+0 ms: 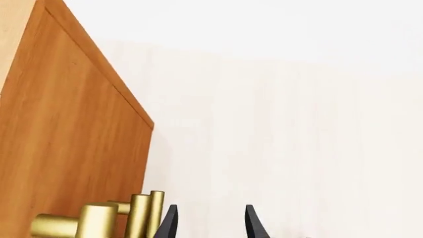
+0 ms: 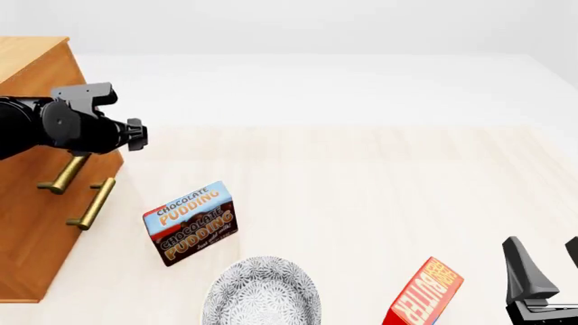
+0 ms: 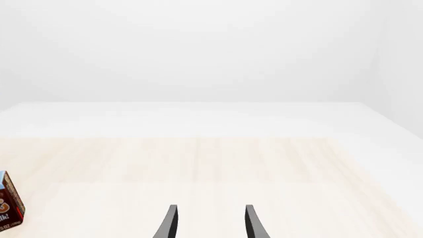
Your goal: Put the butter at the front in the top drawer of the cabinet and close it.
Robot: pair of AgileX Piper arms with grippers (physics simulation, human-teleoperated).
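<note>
Left wrist view: cabinet [image 1: 66, 134] fills one side, brass handle [image 1: 99, 220] just beside left gripper [image 1: 210, 223]; fingertips apart, nothing between them.

Front view: left arm [image 2: 63, 125] reaches across cabinet front by top drawer [image 2: 40, 162], above lower drawer handle [image 2: 91, 203]; both drawers look closed. Chocolate pudding box [image 2: 191, 222] stands near cabinet, patterned plate [image 2: 262, 294] in front of it. Butter [image 2: 424, 296] leans at near edge, just beside right gripper [image 2: 546, 271].

Right wrist view: right fingers spread, empty, over bare table [image 3: 231, 163]; pudding box corner at frame edge.
</note>
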